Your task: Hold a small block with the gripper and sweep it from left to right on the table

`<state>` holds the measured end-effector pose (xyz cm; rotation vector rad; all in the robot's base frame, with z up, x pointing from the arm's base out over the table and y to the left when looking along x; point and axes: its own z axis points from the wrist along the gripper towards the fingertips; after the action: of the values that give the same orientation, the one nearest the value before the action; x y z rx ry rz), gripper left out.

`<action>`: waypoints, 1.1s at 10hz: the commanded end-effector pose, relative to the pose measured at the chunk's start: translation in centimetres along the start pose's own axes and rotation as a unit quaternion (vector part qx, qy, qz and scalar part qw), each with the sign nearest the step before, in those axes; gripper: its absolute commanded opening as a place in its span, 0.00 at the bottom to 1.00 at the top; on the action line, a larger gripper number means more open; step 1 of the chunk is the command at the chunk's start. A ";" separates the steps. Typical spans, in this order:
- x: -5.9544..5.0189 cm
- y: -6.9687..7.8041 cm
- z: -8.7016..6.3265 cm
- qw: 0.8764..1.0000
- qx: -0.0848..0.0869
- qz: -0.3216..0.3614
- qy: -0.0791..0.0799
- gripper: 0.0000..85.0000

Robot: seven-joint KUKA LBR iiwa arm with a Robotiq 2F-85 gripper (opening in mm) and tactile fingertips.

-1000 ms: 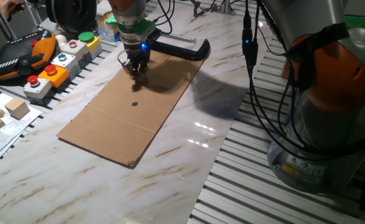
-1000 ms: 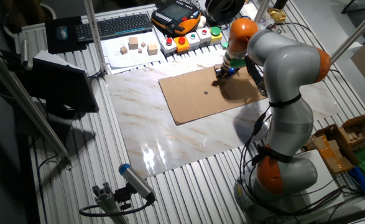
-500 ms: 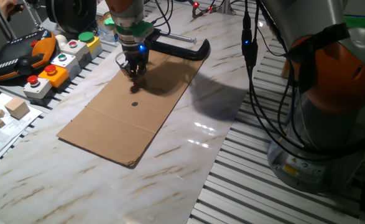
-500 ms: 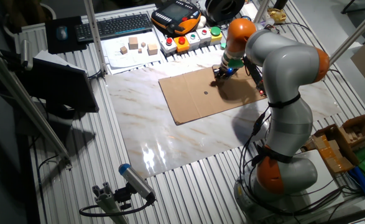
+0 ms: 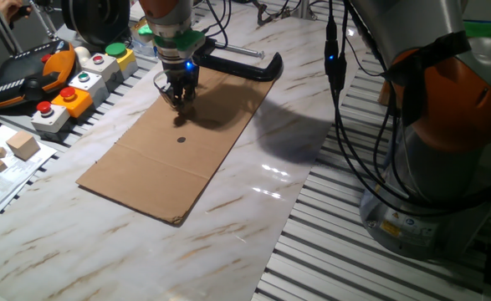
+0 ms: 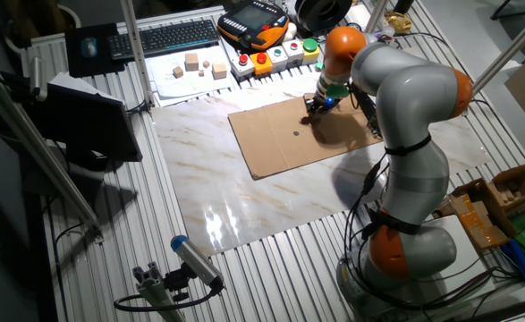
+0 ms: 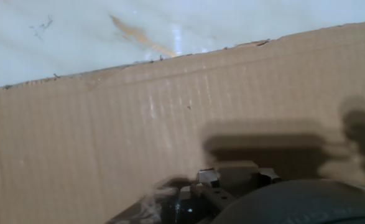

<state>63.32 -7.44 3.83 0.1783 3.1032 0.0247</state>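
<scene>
A slatted metal bench (image 6: 244, 268) carries a keyboard (image 6: 174, 37), a button box (image 5: 86, 82) and a cardboard sheet (image 5: 145, 163).

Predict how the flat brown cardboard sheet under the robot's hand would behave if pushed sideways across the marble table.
The cardboard sheet lies flat, thin and creased, so it is probably light and bendy. On the glossy table it would likely slide easily. The hand low over it might drag it along.

gripper (image 5: 178, 99) fingertips too small and dark to tell open from closed, small block (image 7: 235, 171) mostly hidden between blurred finger parts in hand view, cardboard sheet (image 7: 107, 143) cut off by frame edges
</scene>
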 end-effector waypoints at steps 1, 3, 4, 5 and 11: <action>0.0 0.1 0.0 1.000 0.000 0.000 0.001 0.01; 0.0 0.4 -0.1 1.000 0.000 0.001 0.001 0.01; -0.1 0.6 -0.1 1.000 0.001 0.002 0.001 0.01; 0.0 0.7 0.0 1.000 0.001 0.003 0.001 0.01; 0.1 1.7 0.2 1.000 0.001 0.005 0.001 0.01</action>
<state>63.53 -5.73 3.72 0.1960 3.1036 0.0220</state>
